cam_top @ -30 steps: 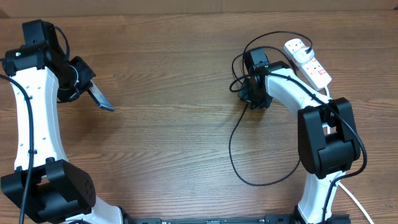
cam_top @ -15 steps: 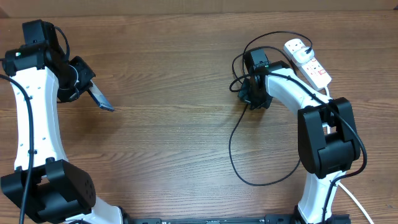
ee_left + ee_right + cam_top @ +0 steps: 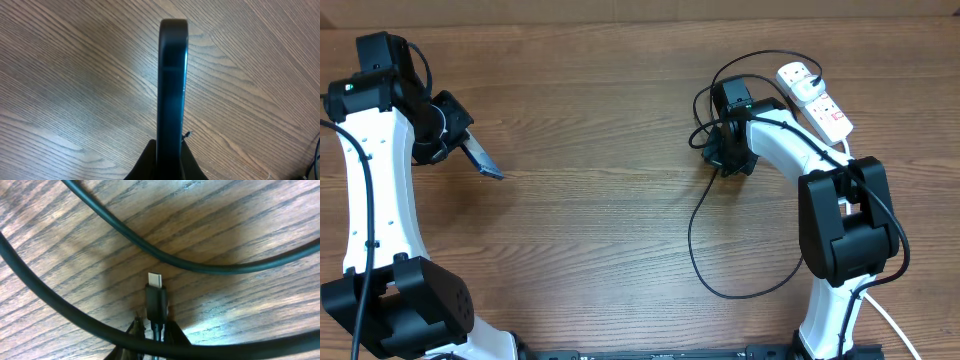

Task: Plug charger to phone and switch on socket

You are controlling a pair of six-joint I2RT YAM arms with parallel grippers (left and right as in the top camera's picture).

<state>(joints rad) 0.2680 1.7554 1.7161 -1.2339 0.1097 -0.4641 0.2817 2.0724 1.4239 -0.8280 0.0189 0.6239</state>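
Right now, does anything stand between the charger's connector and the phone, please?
Nothing visible does: only bare table separates the connector, between the right gripper's closing fingers, from the phone in the left gripper. Its own cable loops nearby.

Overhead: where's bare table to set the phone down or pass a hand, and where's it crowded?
Widest bare patch: mid-table, between the phone in the left gripper and the charger loop. The far edge, centre, is bare too. Crowded: far right, where charger coils, the right gripper and the socket bunch together.
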